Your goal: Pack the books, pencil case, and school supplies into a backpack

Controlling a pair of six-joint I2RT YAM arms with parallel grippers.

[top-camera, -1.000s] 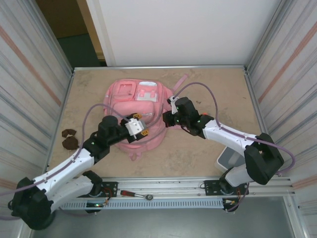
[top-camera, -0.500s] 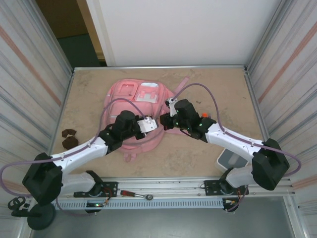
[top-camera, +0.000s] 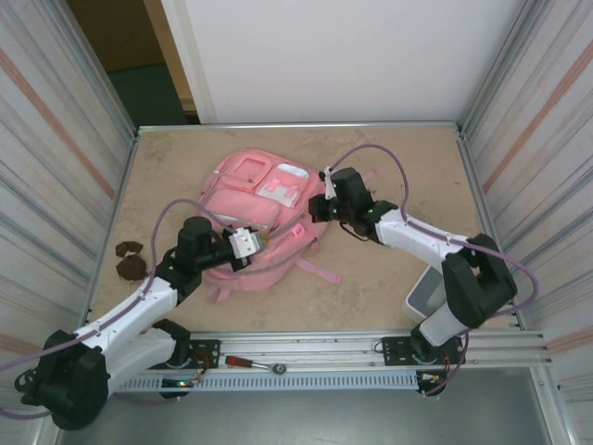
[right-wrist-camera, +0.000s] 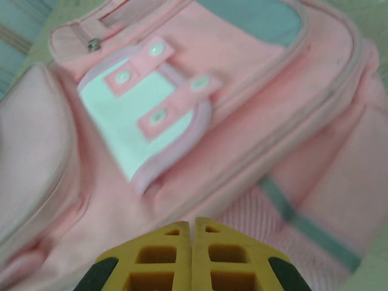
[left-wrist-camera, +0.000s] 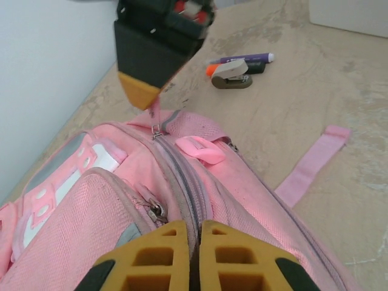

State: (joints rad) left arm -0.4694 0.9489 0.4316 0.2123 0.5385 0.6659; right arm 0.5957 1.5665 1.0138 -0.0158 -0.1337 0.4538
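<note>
Currently the backpack [top-camera: 243,199] lies mid-table, zipped. The right gripper [left-wrist-camera: 144,97] pinches its zip pull [left-wrist-camera: 154,115], and the left gripper [left-wrist-camera: 194,242] is closed at the seam. A tug could slip the thin pull free or drag the soft bag along.

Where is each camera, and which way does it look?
Top external: above and behind, facing down on the table, backpack, left arm and right arm.
Left wrist: on the left arm, facing along the backpack's zip; left gripper at bottom.
Right wrist: on the right arm, close over the white pocket; right gripper at bottom.
Shared: top and left wrist both show the right gripper at the backpack.
</note>
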